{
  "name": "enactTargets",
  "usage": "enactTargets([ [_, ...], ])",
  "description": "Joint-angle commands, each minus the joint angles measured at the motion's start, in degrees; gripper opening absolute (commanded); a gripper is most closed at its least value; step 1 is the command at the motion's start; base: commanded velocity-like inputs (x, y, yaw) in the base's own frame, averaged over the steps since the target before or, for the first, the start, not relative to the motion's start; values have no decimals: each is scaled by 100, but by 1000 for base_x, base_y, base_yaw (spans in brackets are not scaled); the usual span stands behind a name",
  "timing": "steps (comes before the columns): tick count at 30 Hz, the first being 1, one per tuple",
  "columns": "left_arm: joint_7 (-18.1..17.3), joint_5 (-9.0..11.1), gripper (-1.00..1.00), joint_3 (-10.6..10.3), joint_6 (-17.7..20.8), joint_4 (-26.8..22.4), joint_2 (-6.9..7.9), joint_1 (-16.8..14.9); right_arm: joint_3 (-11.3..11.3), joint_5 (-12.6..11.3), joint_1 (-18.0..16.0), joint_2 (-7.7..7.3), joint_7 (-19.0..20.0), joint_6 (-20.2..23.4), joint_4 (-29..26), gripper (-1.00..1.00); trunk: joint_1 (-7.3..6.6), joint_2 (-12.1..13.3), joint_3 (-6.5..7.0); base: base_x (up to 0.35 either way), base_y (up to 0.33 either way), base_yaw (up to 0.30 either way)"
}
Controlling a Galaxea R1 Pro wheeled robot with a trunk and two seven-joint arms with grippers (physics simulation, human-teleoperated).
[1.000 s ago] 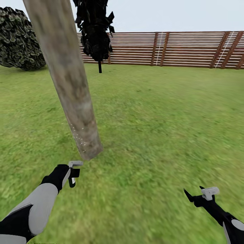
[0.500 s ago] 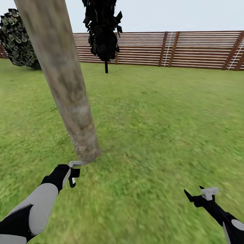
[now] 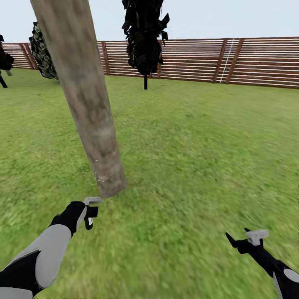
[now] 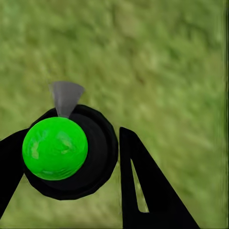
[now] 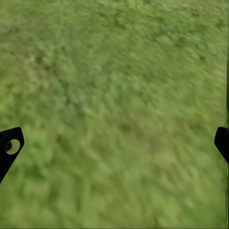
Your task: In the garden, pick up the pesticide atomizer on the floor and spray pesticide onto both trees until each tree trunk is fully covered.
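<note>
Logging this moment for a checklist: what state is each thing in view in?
Left claw: shut on the dark bottle with a bright green top, over grass.
Right claw: open, empty, over grass.
Thick mottled grey-brown tree trunk: standing, leaning in the head view, pale specks near its base.
Brown slatted wooden fence: intact.

Left arm [image 3: 39, 253]: light grey rounded forearm shell, glossy black segment toward the elbow, matte black wrist section. Left gripper [image 3: 89, 212]: pale grey bracket on top, short black fingers. In the left wrist view the fingers [image 4: 150, 191] are flat black wedges; one has a narrow slot cut through it. Right arm [image 3: 276, 270]: slim black link, grey oval panel near the frame corner. Right gripper [image 3: 238, 241]: pointed black fingers, pale grey block above. Right wrist view: black fingertip [image 5: 9, 148] with a round hole.
</note>
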Motion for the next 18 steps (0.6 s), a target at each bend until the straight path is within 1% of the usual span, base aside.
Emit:
enactTargets([
  [1, 2, -1, -100, 3, -1, -1, 0, 0, 0, -2, 0, 0, -3, 0, -2, 100, 0, 0, 0, 0, -323, 24],
  [4, 5, -1, -100, 0, -4, 3, 0, 0, 0, 1, 0, 0, -8, 0, -8, 100, 0, 0, 0, 2, -326, 90],
  [11, 20, 24, -100, 16, -9, 21, 19, 0, -12, 8, 0, 0, -14, 0, -6, 100, 0, 0, 0, 58, -330, 259],
  [12, 72, 25, -100, 26, -7, 8, 29, 0, -10, 9, 0, 0, -16, 0, -2, 100, 0, 0, 0, 12, -333, 278],
  [16, 490, 40, -100, 29, -20, -9, 3, -2, -9, 10, 0, 0, -17, 0, -7, 100, 0, 0, 0, 33, -319, 260],
  [18, 582, 42, -100, 17, -12, -58, -20, -9, -9, 10, 0, 0, -17, 0, -8, 100, 0, 0, 0, 56, -89, 75],
])
